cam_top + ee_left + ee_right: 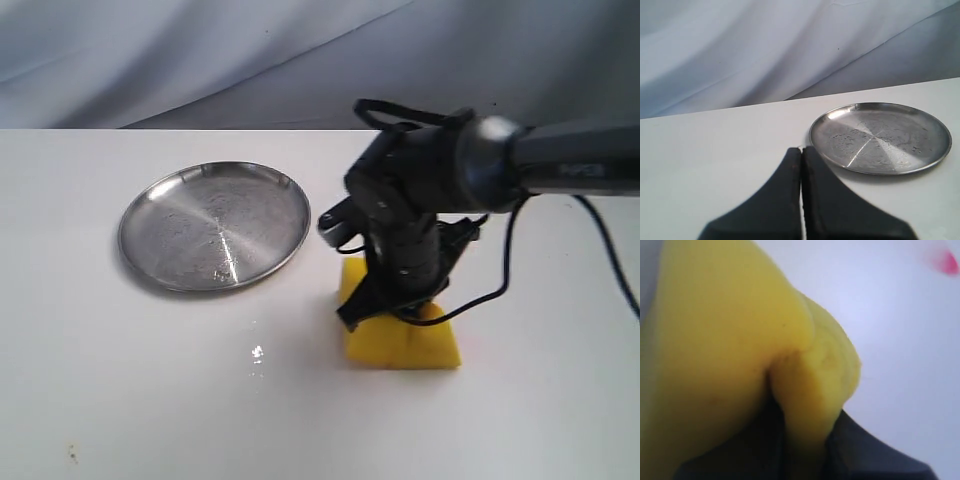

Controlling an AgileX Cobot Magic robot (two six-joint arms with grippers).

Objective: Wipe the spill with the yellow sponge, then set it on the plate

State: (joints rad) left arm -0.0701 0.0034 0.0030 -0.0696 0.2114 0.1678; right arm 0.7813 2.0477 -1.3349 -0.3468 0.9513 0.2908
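The yellow sponge (408, 345) rests on the white table, right of the plate (215, 225). My right gripper (392, 312) comes down on it from above and is shut on it. In the right wrist view the sponge (715, 340) fills most of the picture, and a fold of foam is pinched at the right gripper (807, 442). A small glint of light lies left of the sponge and apart from it. My left gripper (801, 150) is shut and empty, well above the table near the plate (880, 137).
A tiny pink-red mark (946, 262) sits on the table beyond the sponge. A black cable (500, 270) loops beside the right wrist. A grey cloth backdrop (200, 60) hangs behind the table's far edge.
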